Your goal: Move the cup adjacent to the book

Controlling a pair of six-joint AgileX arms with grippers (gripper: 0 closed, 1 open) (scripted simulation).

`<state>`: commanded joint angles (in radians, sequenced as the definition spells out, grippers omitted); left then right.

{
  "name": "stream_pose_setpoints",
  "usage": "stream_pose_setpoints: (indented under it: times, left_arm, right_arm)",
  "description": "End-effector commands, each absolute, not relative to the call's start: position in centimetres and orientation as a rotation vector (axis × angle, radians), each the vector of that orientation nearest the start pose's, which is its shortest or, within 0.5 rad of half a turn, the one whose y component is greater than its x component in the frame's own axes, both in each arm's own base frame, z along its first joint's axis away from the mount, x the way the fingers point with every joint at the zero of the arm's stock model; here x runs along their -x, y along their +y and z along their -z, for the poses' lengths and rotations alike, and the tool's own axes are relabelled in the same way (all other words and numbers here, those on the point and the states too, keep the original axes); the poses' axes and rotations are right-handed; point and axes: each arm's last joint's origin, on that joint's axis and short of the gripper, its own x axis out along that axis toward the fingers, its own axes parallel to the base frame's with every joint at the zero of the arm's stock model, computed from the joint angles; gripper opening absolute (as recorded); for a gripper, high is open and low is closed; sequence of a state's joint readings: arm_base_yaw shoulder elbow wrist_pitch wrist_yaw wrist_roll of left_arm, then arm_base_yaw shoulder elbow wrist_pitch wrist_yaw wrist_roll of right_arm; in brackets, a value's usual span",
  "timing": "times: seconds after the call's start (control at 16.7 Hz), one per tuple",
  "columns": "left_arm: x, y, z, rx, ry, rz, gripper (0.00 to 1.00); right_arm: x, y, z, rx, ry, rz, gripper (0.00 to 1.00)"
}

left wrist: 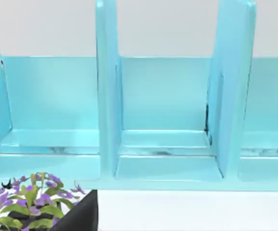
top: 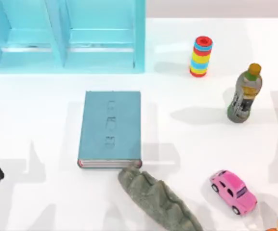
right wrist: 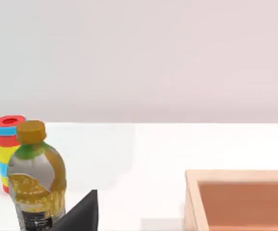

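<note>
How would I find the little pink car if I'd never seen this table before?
Start at the big teal book lying flat in the middle of the table. Look toward the top view's right, past the bumpy grey-green lump at the book's front corner, to the pink toy car. It is the one pink thing with wheels; the bottle and striped stack behind it stand upright.
</note>
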<state>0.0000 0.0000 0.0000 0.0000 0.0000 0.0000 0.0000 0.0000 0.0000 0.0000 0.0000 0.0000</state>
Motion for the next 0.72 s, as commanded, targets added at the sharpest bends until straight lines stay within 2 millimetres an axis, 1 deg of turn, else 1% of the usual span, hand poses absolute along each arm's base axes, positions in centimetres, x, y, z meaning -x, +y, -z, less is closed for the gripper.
stream_pose_setpoints:
  times: [0.18,0.36,0.54,0.72]
  left_arm:
    - [-10.6,-0.1,-16.0,-0.009,0.007,-0.004,1.00]
    - [-10.7,0.2,-16.3,-0.095,0.076,-0.028,1.00]
    - [-10.9,0.7,-16.8,-0.255,0.220,-0.048,1.00]
    - [-11.4,1.5,-17.2,-0.446,0.433,-0.027,1.00]
  right_arm:
    - [-10.6,-0.1,-16.0,0.000,0.000,0.000,1.00]
    - [-10.6,-0.1,-16.0,0.000,0.000,0.000,1.00]
    - [-10.6,-0.1,-16.0,0.000,0.000,0.000,1.00]
    - [-10.6,-0.1,-16.0,0.000,0.000,0.000,1.00]
